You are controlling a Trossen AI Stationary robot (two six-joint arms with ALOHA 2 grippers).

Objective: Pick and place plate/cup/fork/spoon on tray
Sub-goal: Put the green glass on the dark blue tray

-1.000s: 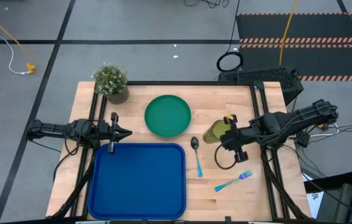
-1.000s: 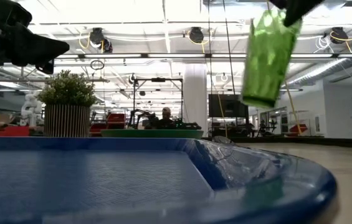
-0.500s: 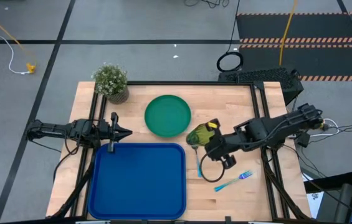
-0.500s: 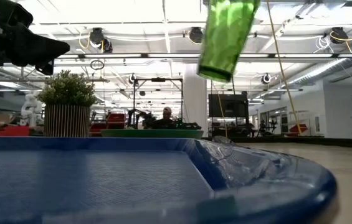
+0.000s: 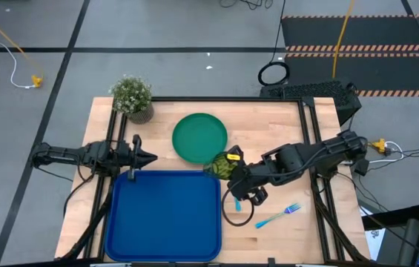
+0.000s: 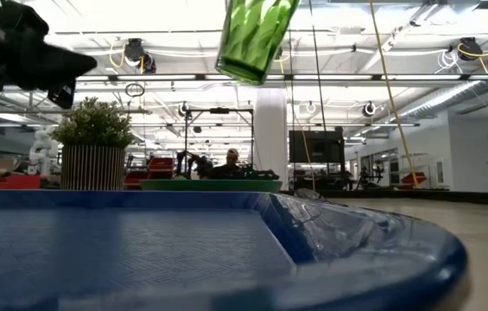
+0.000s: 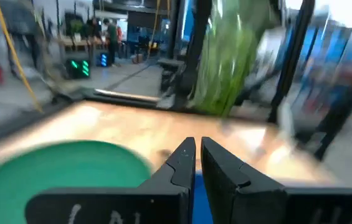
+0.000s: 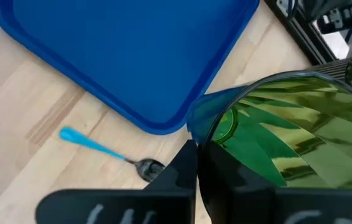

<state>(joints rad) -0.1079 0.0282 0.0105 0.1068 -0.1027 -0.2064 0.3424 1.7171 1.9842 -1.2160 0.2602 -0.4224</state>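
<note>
My right gripper is shut on the translucent green cup, high over the table by the blue tray's far right corner. The low view shows the cup's lower part well above the tray. The green plate lies flat on the table beyond the tray. The spoon lies on the table beside the tray's right edge, under my right arm. The light-blue fork lies to the right of it. My left gripper is shut and empty over the tray's far left corner. My right gripper holds the cup by its wall at the rim; one finger seems to be inside the cup and one outside. The fingers come from the table's right, slanting down. The cup hangs below them, a little tilted, lifted clear of table and tray.
A small potted plant stands at the table's far left corner. A black frame rail runs along the table's right side. A person shows in the room far behind the table.
My right gripper has carried the cup toward the table's left edge and a little toward the near edge, from beside the plate's right side to the tray's far right corner. The cup stays lifted clear and held.
</note>
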